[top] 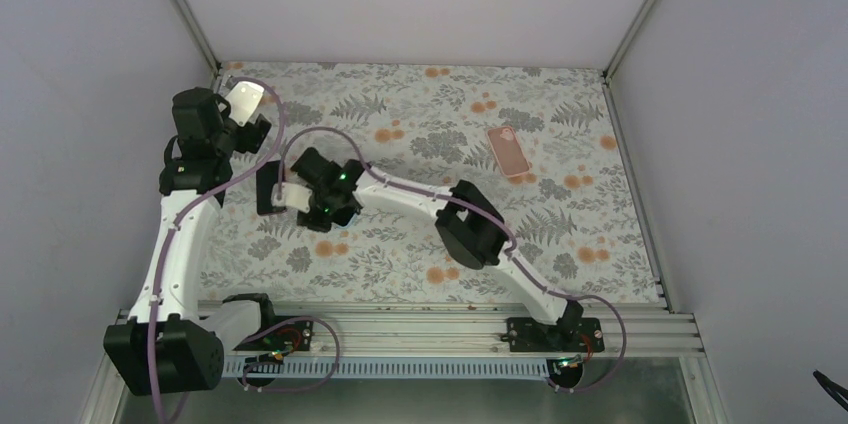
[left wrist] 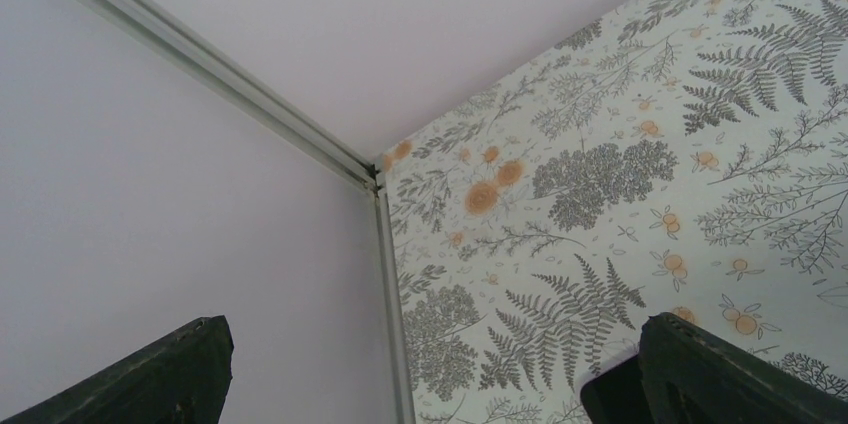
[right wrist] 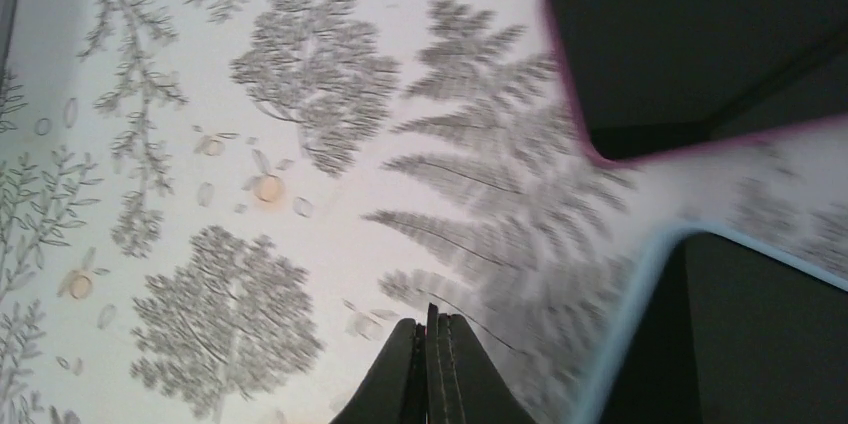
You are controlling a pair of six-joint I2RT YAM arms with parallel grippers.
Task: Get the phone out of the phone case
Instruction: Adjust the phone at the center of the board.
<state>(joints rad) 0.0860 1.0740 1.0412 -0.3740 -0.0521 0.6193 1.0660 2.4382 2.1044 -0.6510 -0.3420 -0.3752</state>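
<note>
**Pink phone case lies flat toward the far right; right hand shut and empty, left hand spread wide**

The pink phone case (top: pixel 508 150) lies flat on the fern-and-blossom patterned surface (top: pixel 410 256), toward the far-right corner and a little in from the right edge; a small cut-out shows near its far end; from above I cannot tell whether a phone sits inside it; it is well apart from both hands.

The right hand (right wrist: pixel 431 336) reaches across to the left half of the surface, about midway between the near and far edges; its jaws are pressed tight together with nothing between them, hanging above the bare pattern.

The left hand (top: pixel 254 114) is raised by the far-left corner; its fingers (left wrist: pixel 165 379) stand as wide apart as they go, with only wall, surface and the corner of a dark slab beyond showing between them, so it holds nothing.

The right wrist view is blurred; a dark slab (right wrist: pixel 700 44) edged in pink fills its upper right, and a second dark shape (right wrist: pixel 760 344) with a pale blue edge fills its lower right; I cannot tell what either one is.
</note>
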